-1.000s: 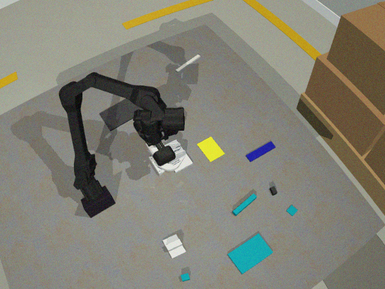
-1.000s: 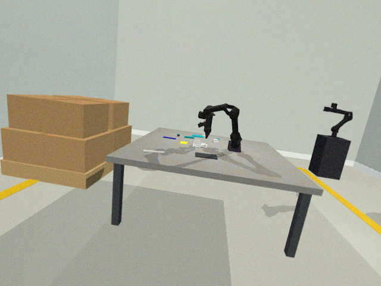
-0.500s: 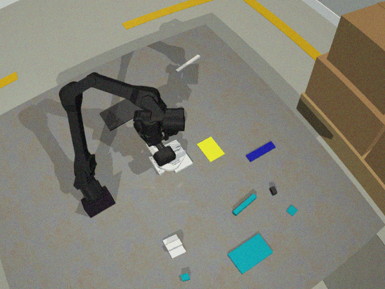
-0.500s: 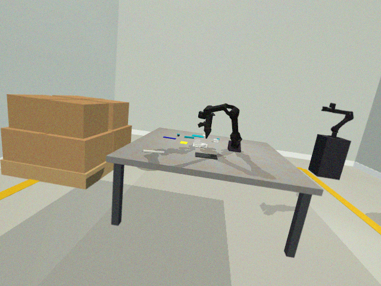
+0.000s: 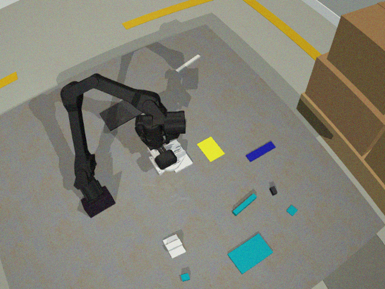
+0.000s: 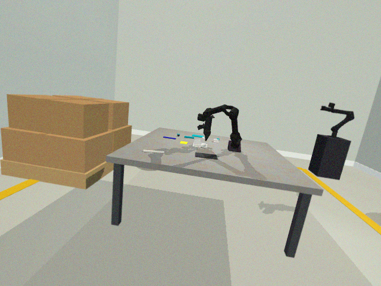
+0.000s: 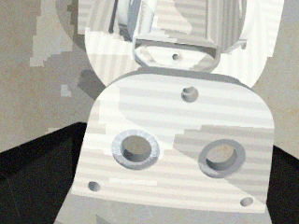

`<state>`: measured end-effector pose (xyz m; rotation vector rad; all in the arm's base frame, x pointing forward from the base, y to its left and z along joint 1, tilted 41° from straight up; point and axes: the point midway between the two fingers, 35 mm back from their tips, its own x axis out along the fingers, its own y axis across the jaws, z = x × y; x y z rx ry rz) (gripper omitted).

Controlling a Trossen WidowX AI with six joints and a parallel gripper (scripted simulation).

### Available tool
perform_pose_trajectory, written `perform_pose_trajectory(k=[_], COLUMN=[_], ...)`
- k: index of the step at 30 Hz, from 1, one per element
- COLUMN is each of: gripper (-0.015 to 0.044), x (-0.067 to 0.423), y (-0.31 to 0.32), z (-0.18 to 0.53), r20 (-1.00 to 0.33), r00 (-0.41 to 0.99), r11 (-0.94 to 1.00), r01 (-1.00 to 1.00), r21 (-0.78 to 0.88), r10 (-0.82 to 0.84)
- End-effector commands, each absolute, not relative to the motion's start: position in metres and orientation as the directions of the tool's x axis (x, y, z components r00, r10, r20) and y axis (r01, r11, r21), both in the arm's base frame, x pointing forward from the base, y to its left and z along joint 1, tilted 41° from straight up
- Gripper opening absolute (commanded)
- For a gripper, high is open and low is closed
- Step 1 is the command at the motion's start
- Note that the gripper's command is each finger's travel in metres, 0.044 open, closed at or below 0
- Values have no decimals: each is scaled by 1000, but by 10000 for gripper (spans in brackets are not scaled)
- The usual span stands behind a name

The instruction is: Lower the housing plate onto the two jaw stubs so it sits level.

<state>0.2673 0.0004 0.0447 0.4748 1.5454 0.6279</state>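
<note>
The housing plate, white with two large ringed holes and three small ones, fills the lower middle of the wrist view. My gripper is shut on the housing plate, one black finger at each side edge. Beyond the plate's rounded edge lies the white gripper assembly with its jaw parts at the top of the wrist view. The plate overlaps the near part of this assembly. The jaw stubs and pins are hidden under the plate, and I cannot tell whether it touches them or sits level.
A yellow square and a blue bar lie beside the assembly. A dark slab lies behind it, a white bar farther back. A white ridged block, a teal bar and a teal plate lie toward the front.
</note>
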Motion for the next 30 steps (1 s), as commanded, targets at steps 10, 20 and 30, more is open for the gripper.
perform_pose_trajectory(k=[10,20,30], gripper=[351,351,351], x=[265,262,262], y=[15,26,28], z=[28,16,15], r20=[-760,-759,-759], r00=[-76,-77,-77], r11=[757,756,756], r01=[-69,-69,-69], r21=[650,651,651], r10=[645,647,647])
